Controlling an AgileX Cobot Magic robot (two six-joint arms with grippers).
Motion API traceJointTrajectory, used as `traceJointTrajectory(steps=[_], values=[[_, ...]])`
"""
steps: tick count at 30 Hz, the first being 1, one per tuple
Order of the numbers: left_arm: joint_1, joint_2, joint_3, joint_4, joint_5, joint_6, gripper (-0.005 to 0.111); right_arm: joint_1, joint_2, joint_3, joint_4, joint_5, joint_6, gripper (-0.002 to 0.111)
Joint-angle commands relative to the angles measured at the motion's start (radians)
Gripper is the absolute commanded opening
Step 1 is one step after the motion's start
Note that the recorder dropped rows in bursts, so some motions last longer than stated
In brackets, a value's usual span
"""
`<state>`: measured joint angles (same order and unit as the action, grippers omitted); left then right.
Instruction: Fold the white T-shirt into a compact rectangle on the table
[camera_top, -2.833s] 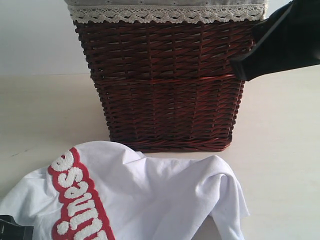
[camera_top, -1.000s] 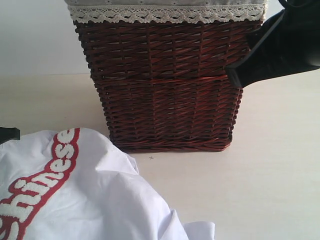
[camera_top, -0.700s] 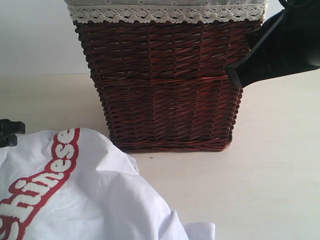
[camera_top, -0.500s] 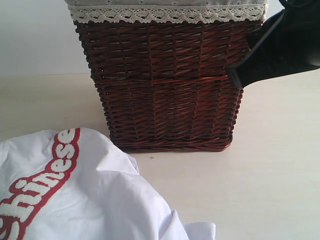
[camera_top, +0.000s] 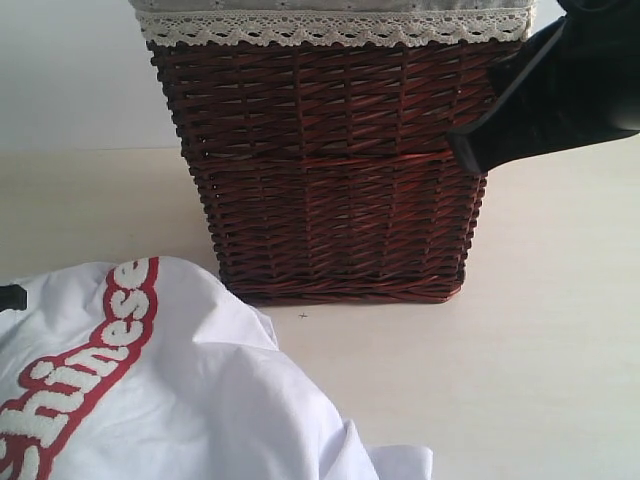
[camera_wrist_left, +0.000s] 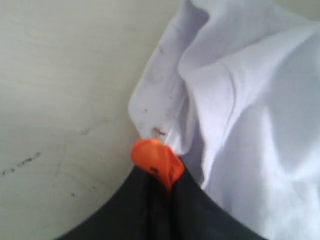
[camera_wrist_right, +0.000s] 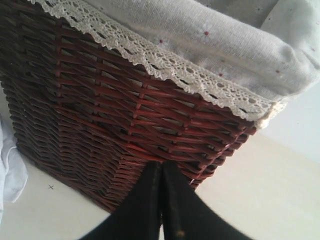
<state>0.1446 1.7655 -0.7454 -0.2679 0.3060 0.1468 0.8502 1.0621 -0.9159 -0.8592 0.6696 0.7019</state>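
1. The left hand pinches the soft white cotton T-shirt by its edge; the right hand has its fingers pressed together on nothing, its tip just beside a corner of the dark red-brown wicker basket
2. White bubbly letters on a red band read "hinese", the letter before them cut off at the frame edge
3. The shirt lies crumpled on the pale beige table in front of the basket, its edge in the left hand, well apart from the right hand
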Motion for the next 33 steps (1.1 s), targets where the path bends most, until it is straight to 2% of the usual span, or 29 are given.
traceJointTrajectory(steps=[1,7,11,14,20,26,33], values=[[-0.007,-0.137,0.002,-0.028,0.053,0.018,0.000,-0.004,0.006,0.003,-0.012,-0.013,0.000,0.000],[-0.007,-0.373,0.002,-0.132,0.106,0.034,0.000,-0.033,0.096,0.003,-0.056,-0.055,0.027,0.000],[-0.007,-0.491,0.002,-0.159,0.143,0.059,0.000,-0.126,0.206,0.003,-0.056,-0.121,0.044,0.000],[-0.007,-0.545,0.002,-0.162,0.143,0.059,0.000,-0.195,0.276,0.003,-0.049,-0.285,0.059,0.000],[-0.007,-0.553,0.002,-0.167,0.147,0.059,0.000,-0.223,0.434,-0.010,-0.032,-0.670,0.059,0.000],[-0.007,-0.553,0.002,-0.176,0.151,0.059,0.000,-0.287,0.630,-0.141,-0.029,-0.670,0.081,0.000],[-0.007,-0.553,0.002,-0.229,0.151,0.118,0.000,-0.367,0.736,-0.251,-0.029,-0.658,0.093,0.000]])
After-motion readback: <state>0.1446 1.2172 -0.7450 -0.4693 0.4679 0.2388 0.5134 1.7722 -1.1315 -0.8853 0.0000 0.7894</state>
